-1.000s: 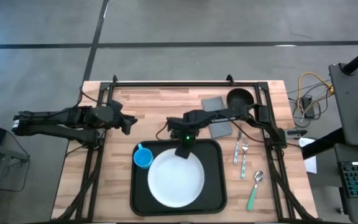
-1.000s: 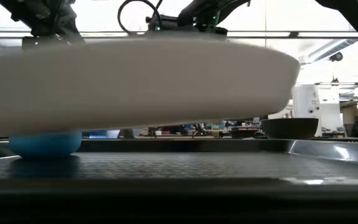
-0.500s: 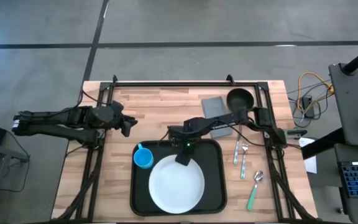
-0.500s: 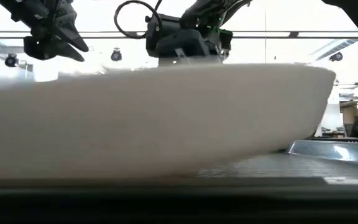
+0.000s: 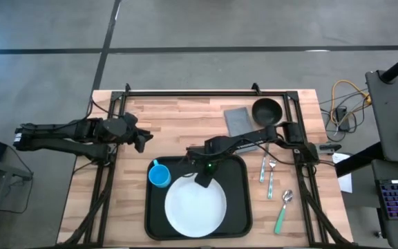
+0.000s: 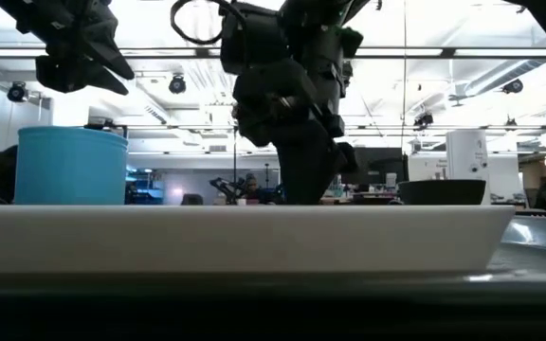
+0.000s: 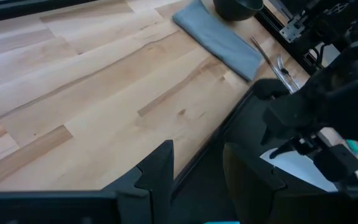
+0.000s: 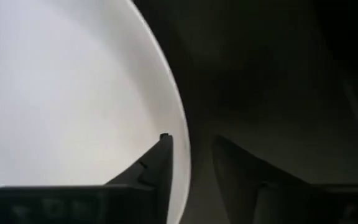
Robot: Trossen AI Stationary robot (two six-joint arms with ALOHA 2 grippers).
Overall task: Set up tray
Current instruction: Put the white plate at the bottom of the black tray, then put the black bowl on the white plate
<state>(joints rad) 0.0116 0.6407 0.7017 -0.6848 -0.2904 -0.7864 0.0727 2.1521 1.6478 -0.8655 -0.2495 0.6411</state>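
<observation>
Resting flat in the tray near the table's front, the plate was straddled at its rim by the right gripper, fingers narrowly parted, apparently for release. The left gripper, slightly parted, waited apart.

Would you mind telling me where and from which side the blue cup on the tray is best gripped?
Grip the blue cup by its rim or upper wall, coming straight down. It stands upright, mouth open, in the tray's left rear corner, beside the white plate, so a side approach looks cramped.
</observation>
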